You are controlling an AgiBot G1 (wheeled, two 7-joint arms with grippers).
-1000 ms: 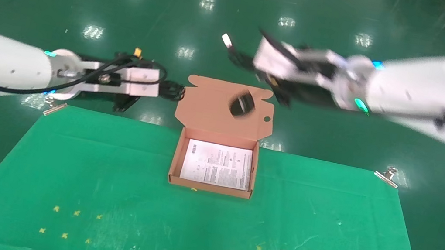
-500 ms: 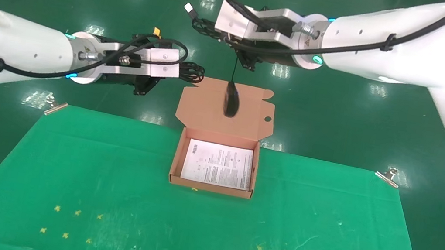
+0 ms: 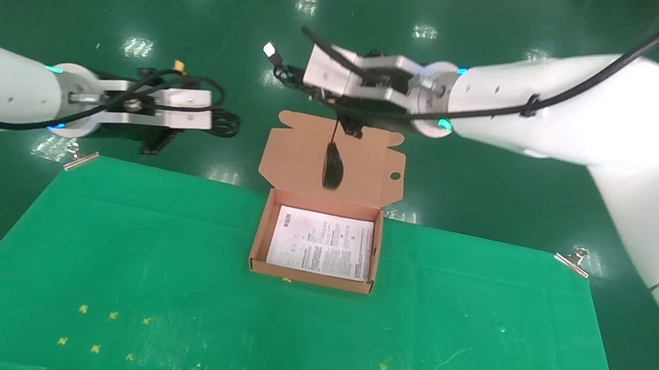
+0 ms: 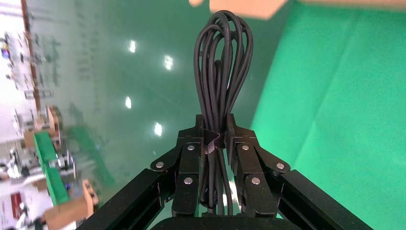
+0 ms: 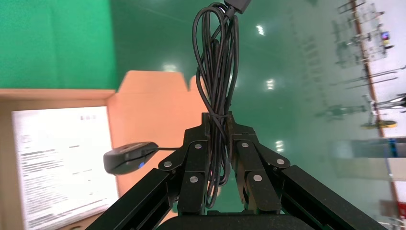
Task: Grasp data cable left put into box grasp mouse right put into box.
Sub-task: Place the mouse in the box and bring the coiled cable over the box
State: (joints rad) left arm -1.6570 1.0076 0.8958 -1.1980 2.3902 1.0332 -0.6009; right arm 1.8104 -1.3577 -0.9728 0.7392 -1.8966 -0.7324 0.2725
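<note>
Two white arms with black grippers, as I see them from my head camera.

Each arm wears a smooth white shell dotted with small dark holes; a black cable runs along it, held by a black strap. At each wrist I see a white disc with a small teal-green light, then a pale metal bracket with a threaded fitting. A yellow tag sits on the left wrist's cabling. The left gripper [image 4: 214, 136] and the right gripper [image 5: 218, 132] are matte black: paired linkage bars joined by round silver rivets, tapering to flat fingers [image 4: 234, 129]. The right arm's shell widens into a large rounded white segment with a thin dark seam.
</note>
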